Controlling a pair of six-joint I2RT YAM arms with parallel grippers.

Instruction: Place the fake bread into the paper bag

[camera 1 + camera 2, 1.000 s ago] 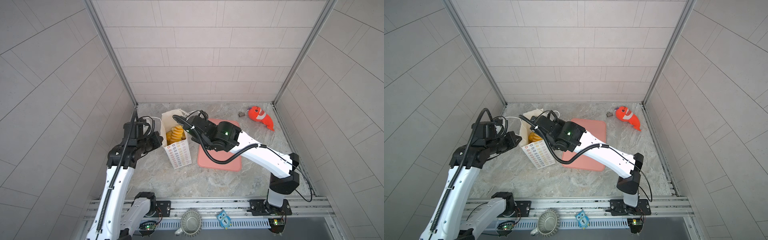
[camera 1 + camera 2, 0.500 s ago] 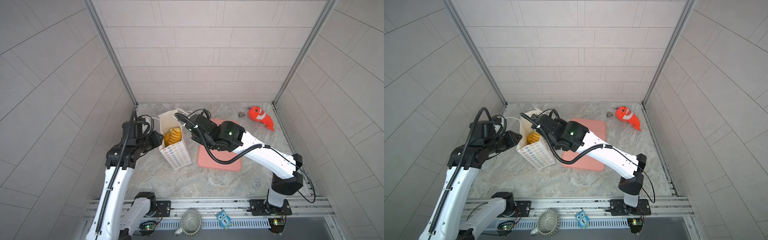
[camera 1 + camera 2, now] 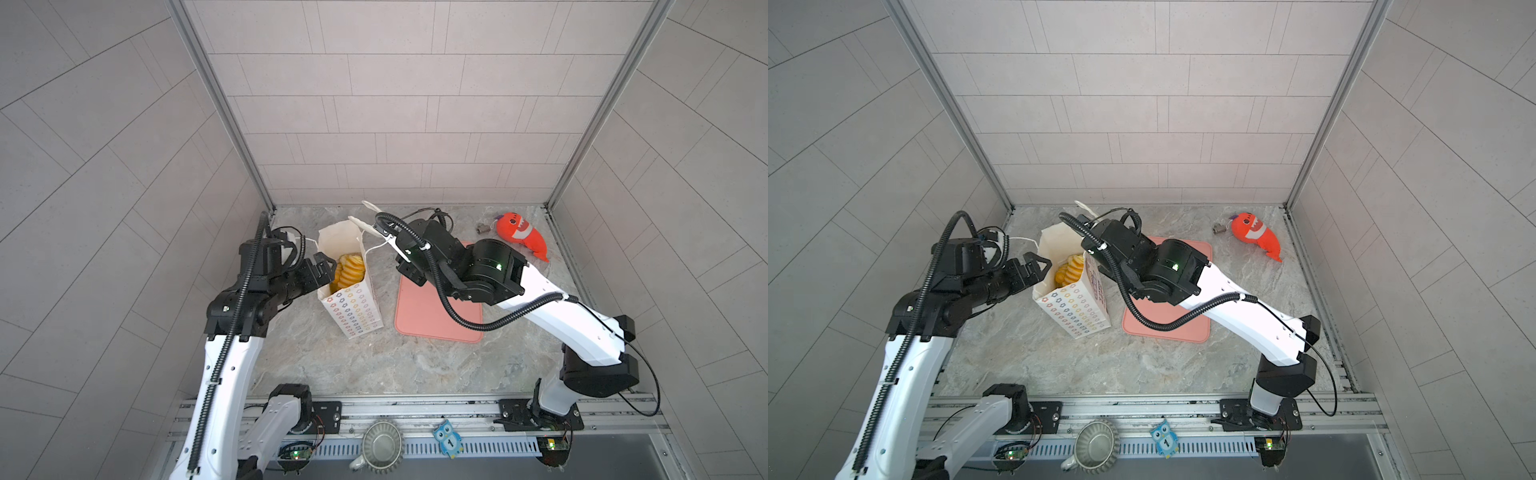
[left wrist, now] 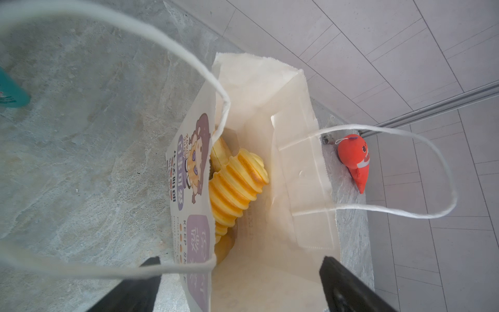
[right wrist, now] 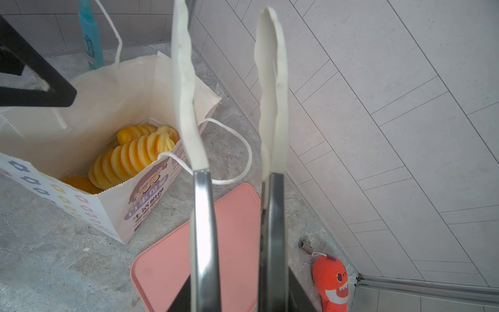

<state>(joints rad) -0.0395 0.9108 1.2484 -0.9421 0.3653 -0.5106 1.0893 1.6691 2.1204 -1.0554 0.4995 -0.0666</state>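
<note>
Fake bread prob. all in paper bag; L pincer spread, R pincer pinching empty tongs; next: pull both clear.

White flower-printed paper bag, golden-yellow fake bread, pink mat

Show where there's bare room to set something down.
Bare marble runs in front of the paper bag and pink tray, toward the rail, and between tray and plush fish. Crowded: bag mouth and tray's far end, under the right arm.
</note>
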